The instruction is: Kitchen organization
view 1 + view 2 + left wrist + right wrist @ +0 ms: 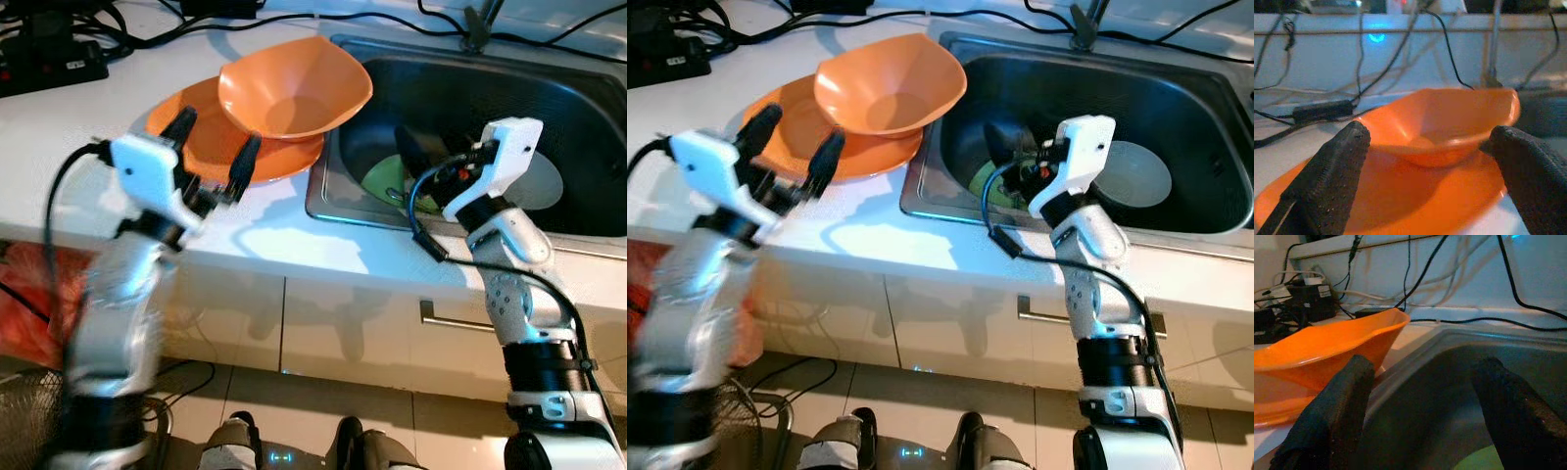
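Orange bowl (294, 88) sits just beyond left gripper (211, 147)'s parted jaws, seemingly untouched.

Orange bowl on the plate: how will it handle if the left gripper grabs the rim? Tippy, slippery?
The orange bowl looks like thin rigid plastic, so probably light and stiff. It sits loose on the orange plate, overhanging toward the sink, so a push may slide or tip it. Its glossy surface could slip between the open left gripper fingers.

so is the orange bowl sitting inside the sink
No, the orange bowl sits on the orange plate on the white counter, beside the sink, not in it.
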Controlling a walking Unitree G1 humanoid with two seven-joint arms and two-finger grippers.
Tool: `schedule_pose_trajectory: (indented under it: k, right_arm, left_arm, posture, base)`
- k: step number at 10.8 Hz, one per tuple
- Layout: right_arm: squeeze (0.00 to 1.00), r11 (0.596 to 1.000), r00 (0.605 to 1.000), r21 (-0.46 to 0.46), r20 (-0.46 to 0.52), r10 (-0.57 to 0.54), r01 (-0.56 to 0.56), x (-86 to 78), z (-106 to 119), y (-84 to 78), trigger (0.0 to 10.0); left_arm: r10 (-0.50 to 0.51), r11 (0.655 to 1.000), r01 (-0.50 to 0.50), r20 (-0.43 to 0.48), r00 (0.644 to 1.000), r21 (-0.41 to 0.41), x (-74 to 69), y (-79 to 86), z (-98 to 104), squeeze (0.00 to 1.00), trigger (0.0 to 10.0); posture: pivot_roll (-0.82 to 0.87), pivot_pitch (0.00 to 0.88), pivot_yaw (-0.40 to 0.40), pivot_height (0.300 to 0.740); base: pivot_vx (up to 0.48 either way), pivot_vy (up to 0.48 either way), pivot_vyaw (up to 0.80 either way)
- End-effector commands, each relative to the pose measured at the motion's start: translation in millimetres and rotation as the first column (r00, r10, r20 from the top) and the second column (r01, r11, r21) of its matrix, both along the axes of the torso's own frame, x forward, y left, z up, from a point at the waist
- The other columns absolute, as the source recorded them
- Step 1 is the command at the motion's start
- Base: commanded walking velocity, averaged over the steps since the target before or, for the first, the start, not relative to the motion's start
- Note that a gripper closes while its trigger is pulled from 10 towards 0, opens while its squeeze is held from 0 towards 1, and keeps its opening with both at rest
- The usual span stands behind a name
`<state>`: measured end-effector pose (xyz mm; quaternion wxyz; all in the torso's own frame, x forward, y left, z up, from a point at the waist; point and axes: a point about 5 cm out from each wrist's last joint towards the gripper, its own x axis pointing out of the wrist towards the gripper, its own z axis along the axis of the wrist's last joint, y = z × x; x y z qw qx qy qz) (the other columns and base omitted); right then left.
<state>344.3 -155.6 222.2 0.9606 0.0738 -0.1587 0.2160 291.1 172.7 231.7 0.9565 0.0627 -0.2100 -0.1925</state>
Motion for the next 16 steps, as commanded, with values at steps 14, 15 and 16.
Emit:
schedule_pose_trajectory:
  k: [14,15,16]
  right_arm:
    - [0.0,0.957,0.919,0.266,-0.394,-0.004,0.118,43.4,68,-9.5,10.0]
    - [0.0,0.955,0.916,0.281,-0.4,0.027,0.095,42.8,69,-2.7,10.0]
    - [0.0,0.951,0.909,0.299,-0.412,0.062,0.071,42.2,70,3.7,10.0]
  left_arm:
    - [-0.091,0.992,0.102,-0.127,0.988,0.078,-8.4,-15.2,-17,0.0,10.0]
    - [-0.098,0.991,0.108,-0.13,0.987,0.073,-7.8,-17.8,-18,0.0,10.0]
    - [-0.103,0.991,0.113,-0.133,0.986,0.07,-7.8,-19.3,-18,0.0,10.0]
  posture:
    - [0.19,0.195,-0.134,0.74]
    - [0.2,0.197,-0.136,0.74]
    - [0.2,0.198,-0.137,0.74]
  base:
    - [0.0,0.0,0.0]
    - [0.0,0.0,0.0]
    - [0.0,0.0,0.0]
